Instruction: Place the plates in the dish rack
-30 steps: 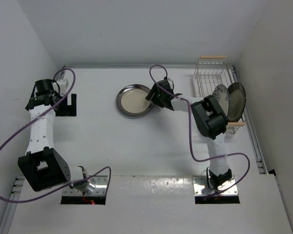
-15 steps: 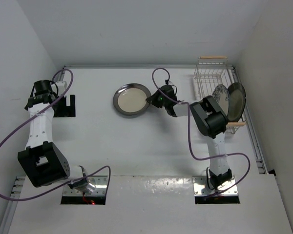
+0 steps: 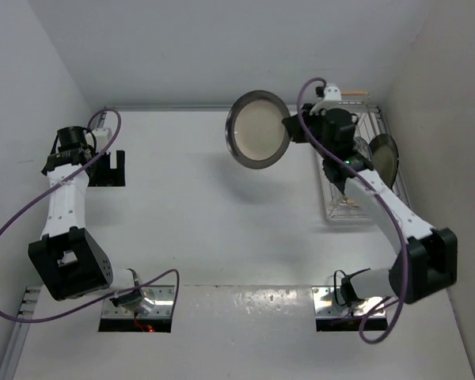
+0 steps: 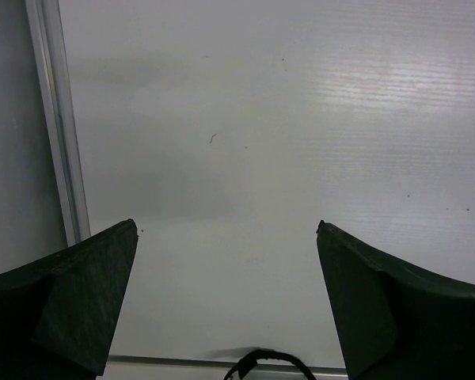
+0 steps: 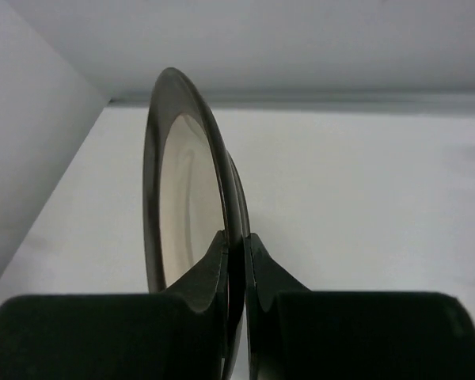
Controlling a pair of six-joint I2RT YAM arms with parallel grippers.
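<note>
Counted: two grippers, one dish rack, two plates confirmed.

Plate 1, the cream-centred plate (image 3: 258, 129), is round with a dark glossy rim and a matte cream well. It is held off the table (image 3: 182, 237) on edge, face toward the top camera, left of the rack and clear of it.

The right gripper (image 5: 236, 247) is clamped down on that plate's rim, one black finger on each face. In the wrist view the plate is seen edge-on.

Plate 2, the dark-rimmed plate (image 3: 385, 155), is seen standing upright in the dish rack (image 3: 336, 207), toward its right side. A third plate cannot be made out; that part of the rack is covered by the right arm.

The rack is made of white wire over a white tray base, and one light wooden handle (image 3: 350, 93) is visible at the far end.

The left gripper (image 4: 226, 229) is spread fully wide over the bare white tabletop at far left. Nothing is held between its fingers.
</note>
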